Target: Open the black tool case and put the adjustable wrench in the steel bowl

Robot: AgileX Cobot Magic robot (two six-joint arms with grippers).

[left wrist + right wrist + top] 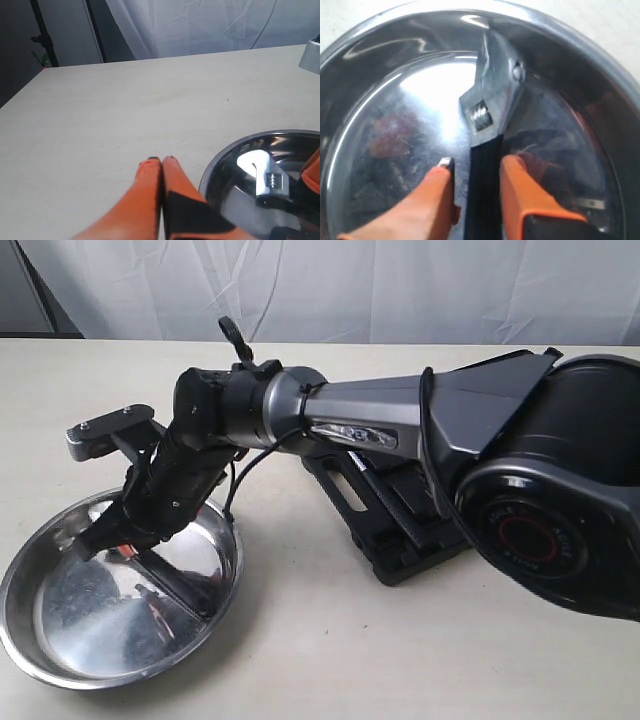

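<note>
The steel bowl [95, 678] sits at the front left of the table. The adjustable wrench [492, 90] lies inside it, silver head against the bowl's wall [380, 40] and black handle running back between my right gripper's [477, 162] orange fingers. That gripper is open: a gap shows between one pad and the handle, while the other finger lies close alongside. In the exterior view the right gripper [110, 540] dips into the bowl. The black tool case [395, 545] lies behind the right arm, mostly hidden. My left gripper [161, 160] is shut and empty over bare table beside the bowl's rim [220, 165].
The right arm [400, 420] stretches across the middle of the table from the right, covering most of the case. A white curtain hangs behind the table's far edge. The wrench head [270, 180] also shows in the left wrist view.
</note>
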